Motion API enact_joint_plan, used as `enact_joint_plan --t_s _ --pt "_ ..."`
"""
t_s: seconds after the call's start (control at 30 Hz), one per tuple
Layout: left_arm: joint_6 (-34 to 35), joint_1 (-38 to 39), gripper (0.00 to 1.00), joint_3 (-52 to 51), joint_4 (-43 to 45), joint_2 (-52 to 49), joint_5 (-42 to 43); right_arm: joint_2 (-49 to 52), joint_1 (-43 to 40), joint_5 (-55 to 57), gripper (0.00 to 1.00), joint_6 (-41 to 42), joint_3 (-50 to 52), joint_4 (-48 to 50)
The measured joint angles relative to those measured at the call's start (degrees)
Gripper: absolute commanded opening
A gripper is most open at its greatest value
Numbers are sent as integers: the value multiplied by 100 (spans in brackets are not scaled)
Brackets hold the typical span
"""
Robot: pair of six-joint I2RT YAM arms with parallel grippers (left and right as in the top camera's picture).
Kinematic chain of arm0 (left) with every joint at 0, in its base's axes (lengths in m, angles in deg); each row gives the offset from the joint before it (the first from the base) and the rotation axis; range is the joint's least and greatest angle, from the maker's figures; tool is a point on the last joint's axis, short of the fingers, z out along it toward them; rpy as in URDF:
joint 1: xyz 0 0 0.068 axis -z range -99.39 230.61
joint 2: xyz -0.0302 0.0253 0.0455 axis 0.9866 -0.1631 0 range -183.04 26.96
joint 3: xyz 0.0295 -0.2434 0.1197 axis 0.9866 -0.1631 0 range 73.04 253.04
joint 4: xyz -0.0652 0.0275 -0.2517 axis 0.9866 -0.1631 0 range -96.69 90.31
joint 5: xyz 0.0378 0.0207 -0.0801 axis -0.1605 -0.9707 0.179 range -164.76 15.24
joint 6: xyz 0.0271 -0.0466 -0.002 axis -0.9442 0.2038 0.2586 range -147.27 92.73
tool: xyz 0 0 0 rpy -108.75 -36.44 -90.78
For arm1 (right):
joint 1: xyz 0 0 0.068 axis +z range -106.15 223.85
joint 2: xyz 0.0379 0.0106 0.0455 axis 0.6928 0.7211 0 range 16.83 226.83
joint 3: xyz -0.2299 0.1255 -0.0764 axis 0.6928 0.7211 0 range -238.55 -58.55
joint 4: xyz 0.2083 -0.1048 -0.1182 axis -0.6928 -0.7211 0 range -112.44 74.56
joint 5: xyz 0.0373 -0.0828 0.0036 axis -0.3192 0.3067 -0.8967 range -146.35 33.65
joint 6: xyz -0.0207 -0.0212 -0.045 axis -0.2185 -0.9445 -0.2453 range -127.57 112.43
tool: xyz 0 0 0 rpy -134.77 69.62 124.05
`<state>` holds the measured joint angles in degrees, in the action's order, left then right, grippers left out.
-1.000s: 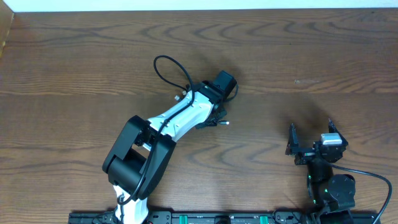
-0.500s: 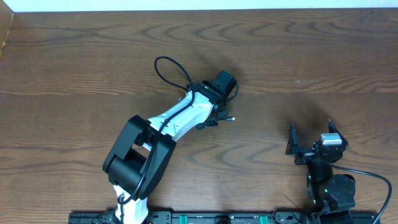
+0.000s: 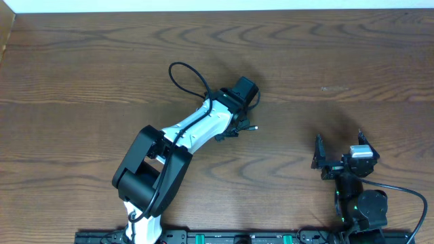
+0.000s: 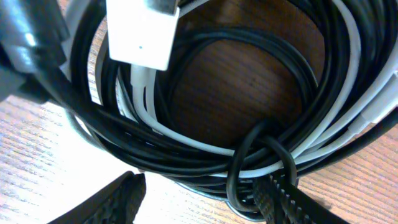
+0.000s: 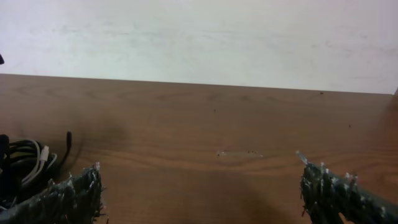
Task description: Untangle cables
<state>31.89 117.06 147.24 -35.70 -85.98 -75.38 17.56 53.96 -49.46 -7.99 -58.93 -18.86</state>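
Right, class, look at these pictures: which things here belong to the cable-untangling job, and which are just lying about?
Part of the job:
black cable
white cable, coiled together with it
white plug
left pincer, open, close up to them

Just there:
right pincer, open and empty, well away
table
wall

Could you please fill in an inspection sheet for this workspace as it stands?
Surface: dark wood-grain table.
Job's things: black cable and white cable coiled together in one bundle, white plug lying over the coil.
Clutter: nothing seen.
Grippers: left gripper open at the bundle's edge; right gripper open, nothing between its fingers, away from the bundle.
Cables: arm wire loops beside the left arm; second wire trails from the right arm's base.
Surroundings: pale wall beyond the table.
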Motion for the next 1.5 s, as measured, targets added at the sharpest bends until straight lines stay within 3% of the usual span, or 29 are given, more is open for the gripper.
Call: enact_joint_plan --t_s 0.33,0.43,0.5,0.87,1.13,1.5 --pt "28 4 36 2 81 -9 76 0 0 0 99 2 0 0" --pt "50 11 25 2 107 -9 98 0 0 0 99 2 0 0" --pt "59 17 8 2 133 -9 127 0 0 0 99 2 0 0" --pt "-22 15 7 2 -33 44 162 0 0 0 99 2 0 0" --pt "-66 -133 7 -164 -240 649 247 0 -2 0 99 2 0 0" --pt "-267 -494 8 -164 -208 1298 1370 0 0 0 99 2 0 0"
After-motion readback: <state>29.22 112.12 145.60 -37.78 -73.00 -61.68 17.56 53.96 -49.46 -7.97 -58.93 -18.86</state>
